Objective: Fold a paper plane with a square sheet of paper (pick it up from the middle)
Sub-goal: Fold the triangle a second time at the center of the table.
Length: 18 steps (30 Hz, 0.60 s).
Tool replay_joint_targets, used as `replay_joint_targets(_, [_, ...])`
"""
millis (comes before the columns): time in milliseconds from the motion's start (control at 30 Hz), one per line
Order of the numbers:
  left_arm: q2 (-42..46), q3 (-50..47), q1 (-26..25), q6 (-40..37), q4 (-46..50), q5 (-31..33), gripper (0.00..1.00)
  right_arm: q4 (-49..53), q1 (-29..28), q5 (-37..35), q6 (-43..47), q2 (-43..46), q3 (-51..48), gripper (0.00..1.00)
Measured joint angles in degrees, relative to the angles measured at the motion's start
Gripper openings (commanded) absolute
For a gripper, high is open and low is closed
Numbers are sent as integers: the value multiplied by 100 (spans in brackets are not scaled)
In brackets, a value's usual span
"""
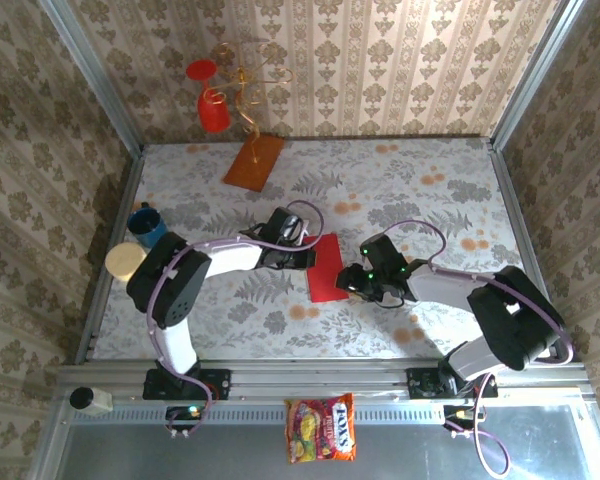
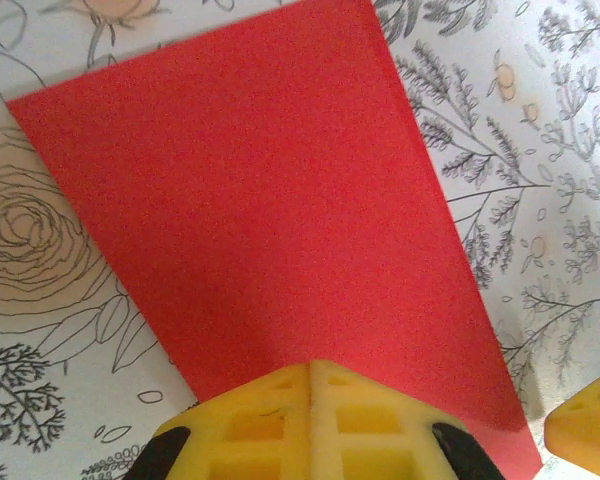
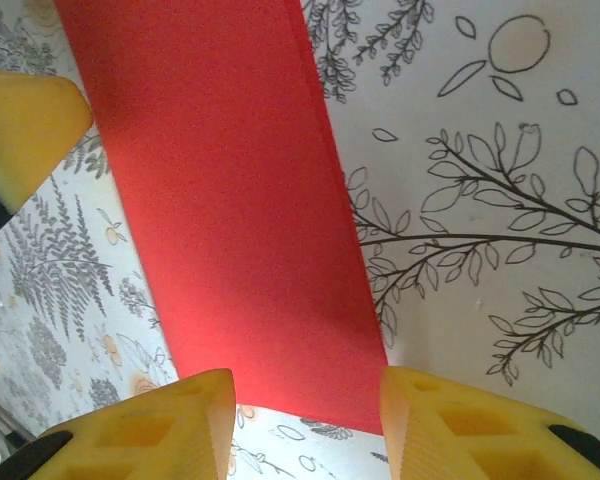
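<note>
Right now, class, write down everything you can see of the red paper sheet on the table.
The red paper sheet is thin, plain, matt, bright red, lying flat on the flower-patterned table between the arms. It looks oblong rather than square, with straight edges and sharp corners; whether it is folded cannot be told. The shut left pincer sits over one long edge; the open right pincer straddles a short edge.

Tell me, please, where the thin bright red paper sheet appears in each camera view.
Top external: thin bright red paper sheet at table centre.
Left wrist: sheet spans the middle, top to bottom.
Right wrist: sheet runs left of centre.
Shared landmark: floral-print table cover.
</note>
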State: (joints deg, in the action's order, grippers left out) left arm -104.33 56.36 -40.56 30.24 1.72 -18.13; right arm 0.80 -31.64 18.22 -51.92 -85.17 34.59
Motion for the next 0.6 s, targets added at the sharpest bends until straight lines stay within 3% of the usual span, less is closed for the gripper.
replay_joint_targets(600, [-184, -127, -31, 2, -389, -4, 0, 133, 52, 63, 81, -195, 105, 38])
